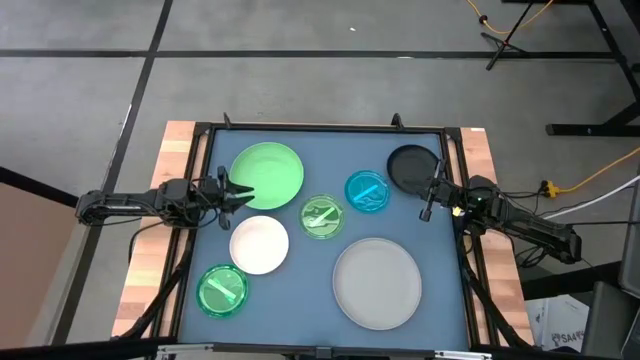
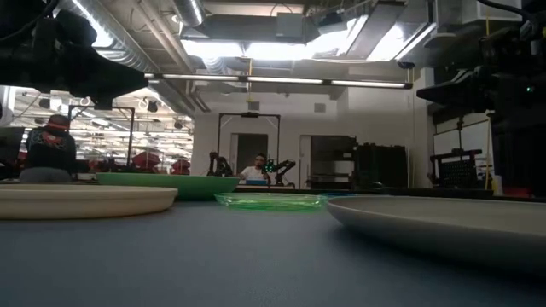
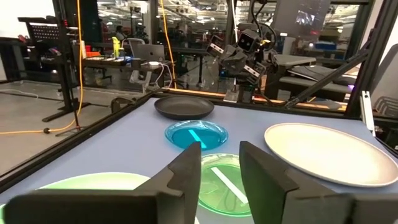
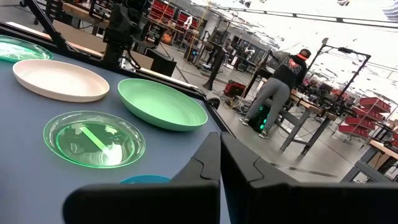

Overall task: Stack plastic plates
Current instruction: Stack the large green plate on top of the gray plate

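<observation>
Across the worktop (image 1: 300, 290) seven plates (image 1: 267, 175) are lying separately, unstacked, while the left gripper (image 1: 243, 193), jaws parted and empty, is hovering at the light green plate's edge and the right gripper (image 1: 427, 208), jaws shut, is hanging beside the black plate (image 1: 409, 165).

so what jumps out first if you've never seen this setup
Seven round plates lie spread singly over the blue table, none stacked: the large light green plate at the back left and the large grey plate at the front right stand out most. The left gripper sits at the green plate's edge, fingers apart; the right gripper waits shut by the black plate.
</observation>
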Available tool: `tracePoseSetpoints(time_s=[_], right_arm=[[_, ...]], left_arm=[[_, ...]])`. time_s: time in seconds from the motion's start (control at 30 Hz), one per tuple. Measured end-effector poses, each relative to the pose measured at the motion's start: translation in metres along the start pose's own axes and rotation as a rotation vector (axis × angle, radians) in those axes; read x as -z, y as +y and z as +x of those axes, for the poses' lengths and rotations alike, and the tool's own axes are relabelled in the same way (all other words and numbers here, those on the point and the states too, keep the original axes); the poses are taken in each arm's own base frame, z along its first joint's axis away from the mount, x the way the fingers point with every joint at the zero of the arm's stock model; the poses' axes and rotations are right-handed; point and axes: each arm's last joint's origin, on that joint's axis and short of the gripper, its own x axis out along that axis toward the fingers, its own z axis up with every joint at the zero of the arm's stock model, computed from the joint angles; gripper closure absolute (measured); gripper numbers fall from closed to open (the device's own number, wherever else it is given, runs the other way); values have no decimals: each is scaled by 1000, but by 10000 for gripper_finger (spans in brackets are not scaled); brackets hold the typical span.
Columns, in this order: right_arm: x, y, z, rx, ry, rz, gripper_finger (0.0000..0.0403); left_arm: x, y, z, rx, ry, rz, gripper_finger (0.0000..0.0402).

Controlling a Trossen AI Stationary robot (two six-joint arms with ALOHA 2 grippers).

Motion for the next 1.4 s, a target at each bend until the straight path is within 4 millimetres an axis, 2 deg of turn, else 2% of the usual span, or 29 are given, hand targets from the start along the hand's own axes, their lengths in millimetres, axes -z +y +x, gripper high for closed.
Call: tracePoseSetpoints(time_s=[0.4,0.63,0.83,1.4], right_arm=[[0,0,0,0,0,0,403],[0,0,0,0,0,0,403],[0,0,0,0,0,0,403],[0,0,0,0,0,0,403]], left_arm=[[0,1,0,-36,-4,-1,150],[0,1,0,-37,-4,-1,104],[0,1,0,-38,-4,0,87],[0,1,0,-35,-4,-1,85]])
